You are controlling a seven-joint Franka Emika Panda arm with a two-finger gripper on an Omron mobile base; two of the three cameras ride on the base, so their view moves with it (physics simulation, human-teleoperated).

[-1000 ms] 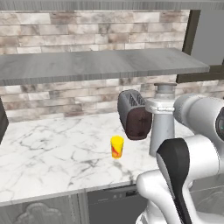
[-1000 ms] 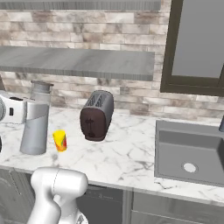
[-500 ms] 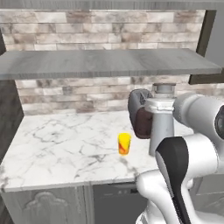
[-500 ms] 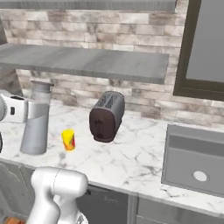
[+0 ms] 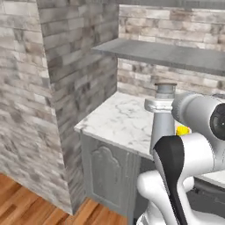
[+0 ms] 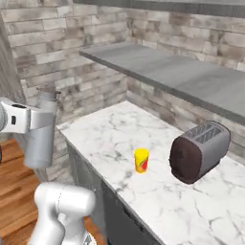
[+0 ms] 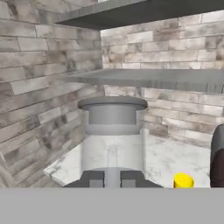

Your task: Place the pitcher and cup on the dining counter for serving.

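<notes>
My gripper (image 7: 112,180) is shut on the tall grey pitcher (image 7: 113,140), holding it upright by its upper body, just below the lid. Seen from the right base view, the pitcher (image 6: 40,139) hangs in the air off the left end of the wall counter (image 6: 107,136), over the wooden floor. In the left base view the pitcher (image 5: 162,119) stands just in front of my white arm. The small yellow cup (image 6: 141,159) with a red mark stands on the wall counter, well right of the pitcher. The cup (image 5: 182,130) peeks out behind my arm. The dining counter is out of view.
A dark toaster (image 6: 198,150) sits on the wall counter right of the cup. A grey shelf (image 6: 167,72) runs above the counter along the brick wall. A brick pillar (image 5: 66,88) rises at the counter's left end, with wooden floor (image 5: 26,206) beside it.
Both base views have swung round, so the counter's end, the brick pillar and the floor come into view. The pitcher stays in my shut gripper. The cup and toaster rest where they were.
</notes>
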